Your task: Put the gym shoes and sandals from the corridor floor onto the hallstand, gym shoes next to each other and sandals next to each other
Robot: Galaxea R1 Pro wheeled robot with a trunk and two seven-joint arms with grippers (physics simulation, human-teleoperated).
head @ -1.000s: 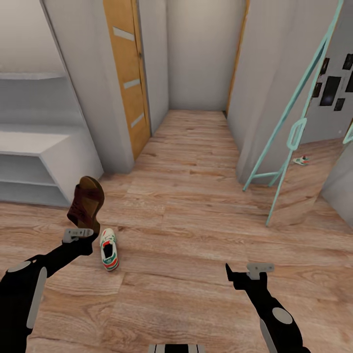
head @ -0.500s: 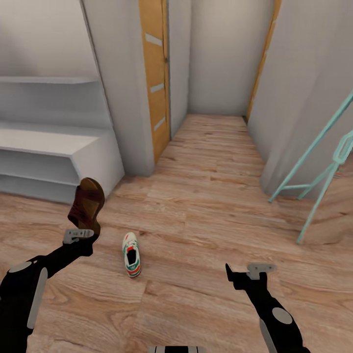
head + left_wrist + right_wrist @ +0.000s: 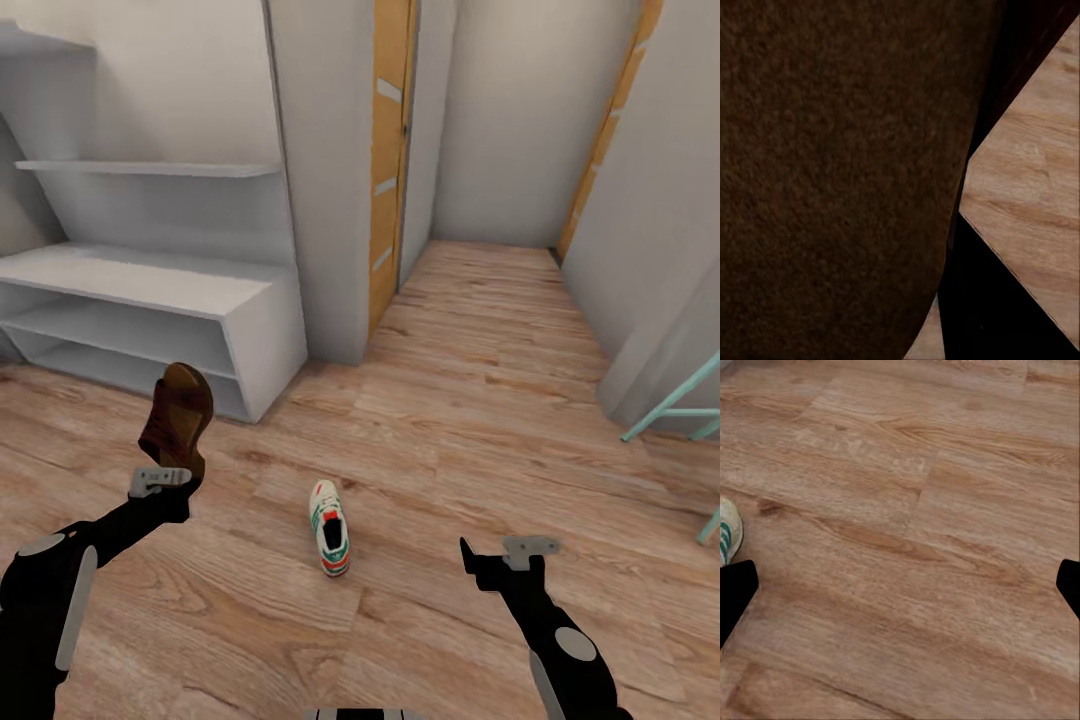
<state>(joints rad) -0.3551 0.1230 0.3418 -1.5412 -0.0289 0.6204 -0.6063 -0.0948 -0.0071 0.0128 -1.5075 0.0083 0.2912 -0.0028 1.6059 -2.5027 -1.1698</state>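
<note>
Wood floor (image 3: 480,400), grey rack (image 3: 150,300) at left. Left fingers (image 3: 160,480) clamped on upright sandal (image 3: 178,420), off the floor. Sneaker (image 3: 331,527) lying between arms. Right fingers (image 3: 505,555) spread wide, empty.

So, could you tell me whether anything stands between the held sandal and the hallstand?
Nothing visible does. The left gripper holds the sandal up, just short of the hallstand; bare corridor floor lies between. The gym shoe lies off to the side.

Even, soft light around me; faint shadows, no glare. My left wrist view dark, close-up sandal (image 3: 832,180) blurred.
</note>
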